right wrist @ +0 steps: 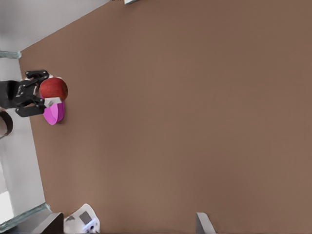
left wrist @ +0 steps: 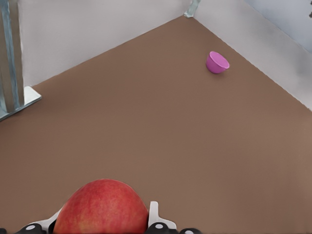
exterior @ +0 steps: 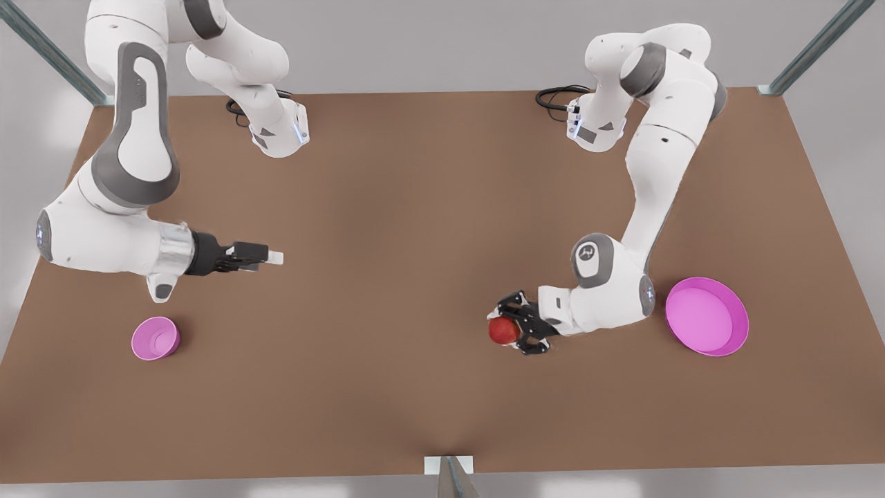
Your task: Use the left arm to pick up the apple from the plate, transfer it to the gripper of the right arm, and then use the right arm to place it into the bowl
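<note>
Taking the bowl (exterior: 155, 338) as landmark, near the counter's (exterior: 415, 207) edge on the front view's left, the right gripper (exterior: 275, 258) hangs just above and beside it, pointing across the open middle; whether its fingers are open or closed I cannot tell. Far across bare brown surface from the bowl, the left gripper (exterior: 513, 325) has its linkage fingers clamped on the apple (exterior: 503, 330), lifted off the counter. Farther still from the bowl, the plate (exterior: 706, 316) lies flat near the far side edge.
</note>
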